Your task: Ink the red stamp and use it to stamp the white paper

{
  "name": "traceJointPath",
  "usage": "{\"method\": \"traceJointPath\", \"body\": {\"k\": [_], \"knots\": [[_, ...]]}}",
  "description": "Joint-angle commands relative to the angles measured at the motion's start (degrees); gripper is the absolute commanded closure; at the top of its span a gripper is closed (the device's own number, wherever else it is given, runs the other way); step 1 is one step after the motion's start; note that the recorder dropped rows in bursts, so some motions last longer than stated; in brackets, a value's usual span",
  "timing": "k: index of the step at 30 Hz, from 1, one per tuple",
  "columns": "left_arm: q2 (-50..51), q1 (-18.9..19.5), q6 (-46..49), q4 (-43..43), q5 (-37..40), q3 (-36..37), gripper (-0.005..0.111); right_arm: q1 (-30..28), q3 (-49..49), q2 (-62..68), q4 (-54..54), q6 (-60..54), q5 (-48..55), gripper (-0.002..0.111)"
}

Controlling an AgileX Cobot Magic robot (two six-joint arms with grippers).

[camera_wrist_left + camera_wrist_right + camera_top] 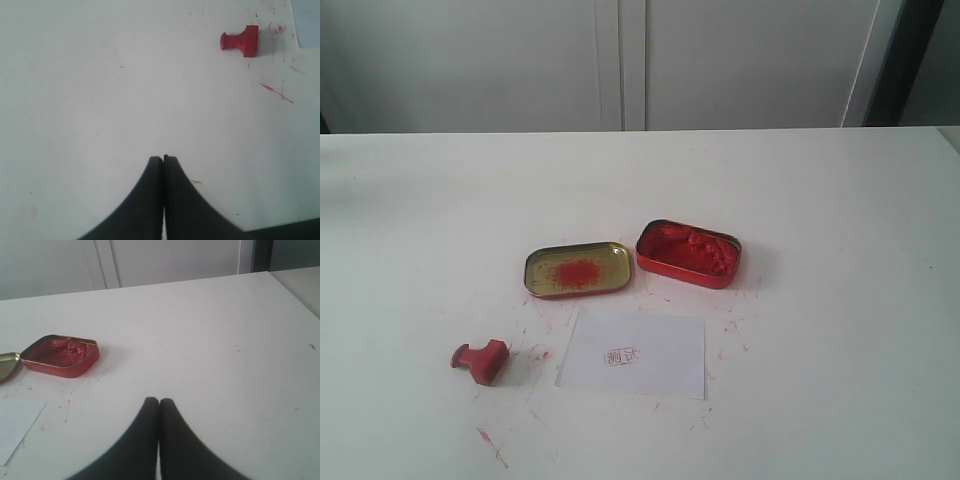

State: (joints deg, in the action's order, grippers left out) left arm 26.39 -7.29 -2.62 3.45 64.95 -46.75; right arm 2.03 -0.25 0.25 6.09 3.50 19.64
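Observation:
The red stamp [480, 359] lies on its side on the white table, left of the white paper [633, 352]; the paper bears a red printed mark [622, 357]. The stamp [241, 40] also shows in the left wrist view, far from my left gripper [163, 159], which is shut and empty. The open red ink tin [688, 253] sits behind the paper, and in the right wrist view the tin [61, 355] lies well away from my right gripper [159, 401], shut on nothing. Neither gripper appears in the exterior view.
A gold-coloured tin lid [578, 269] with a red smear lies beside the ink tin. Red ink streaks [492, 445] mark the table around the paper. White cabinet doors [620, 60] stand behind the table's far edge.

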Motion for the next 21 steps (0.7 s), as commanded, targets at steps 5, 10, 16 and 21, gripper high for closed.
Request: {"method": "traceJointPath", "body": {"k": [5,10,16,21], "knots": [[-6.2,0.3,-0.4,0.1,-0.1,3.4,0.107,0.2,0.2,-0.2,-0.1,0.2,-0.5,0.108],[-10.8,1.5,-0.4,-0.6,-9.3,11.2,0.107,0.2,0.2,-0.2,-0.1,0.2,-0.5,0.108],[-15.7,5.4,-0.4,-2.9,-26.8,21.8,0.107,0.2,0.2,-0.2,-0.1,0.2,-0.5,0.108],[-19.5,5.7,-0.4,-4.3,-37.6,28.9,0.107,0.2,0.2,-0.2,-0.1,0.2,-0.5,0.108]]}}
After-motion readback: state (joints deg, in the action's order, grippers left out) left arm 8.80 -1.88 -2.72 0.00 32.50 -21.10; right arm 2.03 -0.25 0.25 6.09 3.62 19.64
